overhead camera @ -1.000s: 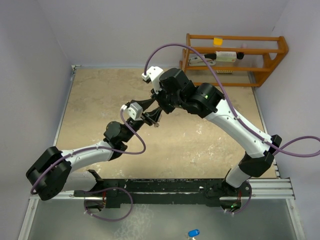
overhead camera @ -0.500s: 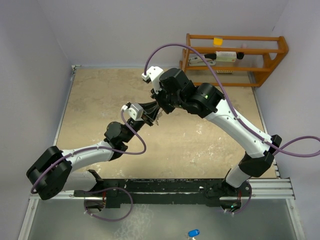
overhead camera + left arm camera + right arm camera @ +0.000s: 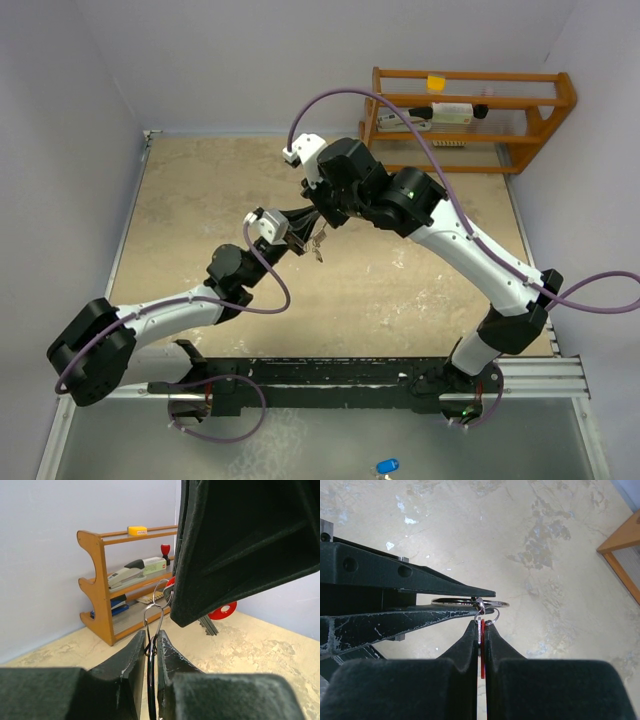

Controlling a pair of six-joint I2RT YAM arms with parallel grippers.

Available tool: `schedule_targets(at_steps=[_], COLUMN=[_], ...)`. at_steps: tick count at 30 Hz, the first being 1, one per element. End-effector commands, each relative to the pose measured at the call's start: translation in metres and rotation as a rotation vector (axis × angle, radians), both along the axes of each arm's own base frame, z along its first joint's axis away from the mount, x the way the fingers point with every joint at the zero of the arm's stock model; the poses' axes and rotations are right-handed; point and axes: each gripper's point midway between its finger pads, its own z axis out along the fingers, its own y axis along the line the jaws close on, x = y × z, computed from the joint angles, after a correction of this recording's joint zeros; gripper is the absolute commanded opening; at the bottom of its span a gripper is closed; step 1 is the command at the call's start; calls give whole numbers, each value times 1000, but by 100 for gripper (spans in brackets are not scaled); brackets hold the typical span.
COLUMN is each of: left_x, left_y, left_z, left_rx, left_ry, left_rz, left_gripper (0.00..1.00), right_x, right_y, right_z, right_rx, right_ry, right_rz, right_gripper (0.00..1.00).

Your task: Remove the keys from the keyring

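Both grippers meet in mid-air above the middle of the table. My left gripper point(image 3: 303, 234) point(image 3: 151, 637) is shut on the thin silver keyring point(image 3: 161, 596), which stands edge-on between its jaws. In the right wrist view the keyring point(image 3: 470, 601) lies flat between the left fingers point(image 3: 410, 617). My right gripper point(image 3: 318, 226) point(image 3: 480, 625) is shut on the red-tagged key point(image 3: 482, 630), with a small silver ring linking it to the keyring. The red tag point(image 3: 222, 611) and its key blade point(image 3: 207, 625) also show under the right gripper in the left wrist view. I cannot make out the black-tagged key.
A wooden rack point(image 3: 470, 110) point(image 3: 100, 580) stands at the back right against the wall, holding a stapler point(image 3: 142, 569), a yellow piece and a red stamp. Grey walls close the table at the left, back and right. A small blue object point(image 3: 387, 466) lies below the near edge.
The left arm has shifted slightly and the left gripper has closed. The right gripper still holds the same thing.
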Motion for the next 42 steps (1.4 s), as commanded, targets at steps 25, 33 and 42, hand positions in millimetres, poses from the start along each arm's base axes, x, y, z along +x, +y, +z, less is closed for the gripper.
schedule_targets(at_steps=[25,33,42], left_x=[-10,-12,-23], left_y=[-12,-16,-20], left_z=[25,33,45], left_rx=[102,29,-37], left_ry=[-104,-111,-124], left_rz=[-64,-91,-156], left_gripper=[30,35,40], right_x=[-6,-9,-10], right_y=[-30,-27,-26], right_z=[39,33,30], right_rx=[-19,-14,-6], right_ry=[-58,-40,-35], right_rz=[-47,-35,-32], right_gripper=[0,0,0])
